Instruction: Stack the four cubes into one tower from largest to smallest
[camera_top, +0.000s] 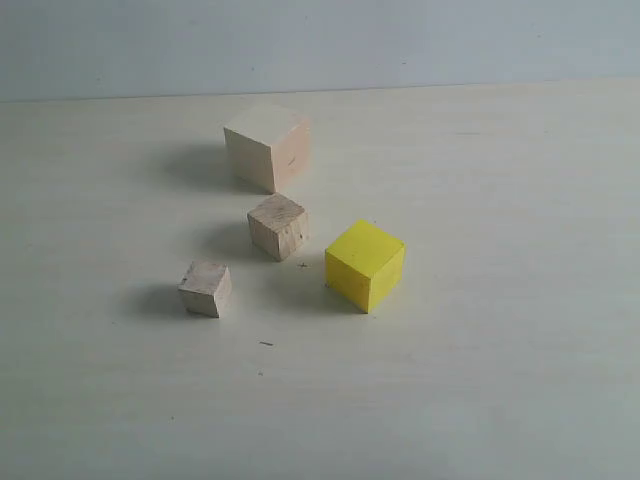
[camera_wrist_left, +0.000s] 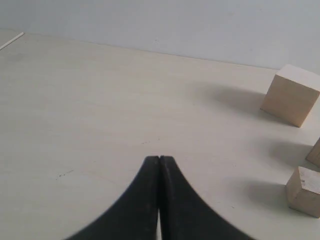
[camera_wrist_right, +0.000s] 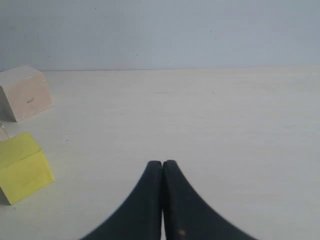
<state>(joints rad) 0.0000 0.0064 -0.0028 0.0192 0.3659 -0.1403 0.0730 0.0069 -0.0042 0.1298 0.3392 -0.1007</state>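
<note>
Cubes sit apart on the table (camera_top: 500, 350), unstacked: we see the large cube (camera_top: 267, 147) rearmost, the medium cube (camera_top: 278, 226) before it, the small cube (camera_top: 206, 288) front-left and the yellow cube (camera_top: 364, 265) front-right. We find the left gripper (camera_wrist_left: 159, 158) and the right gripper (camera_wrist_right: 163, 162) fully closed, both empty.

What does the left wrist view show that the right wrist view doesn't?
Only the left wrist view: the small light-wood cube and the left black end effector, shut. Only the right wrist view: the bright yellow cube and the right black end effector, shut. Both: the large light-wood cube on the pale table.
</note>
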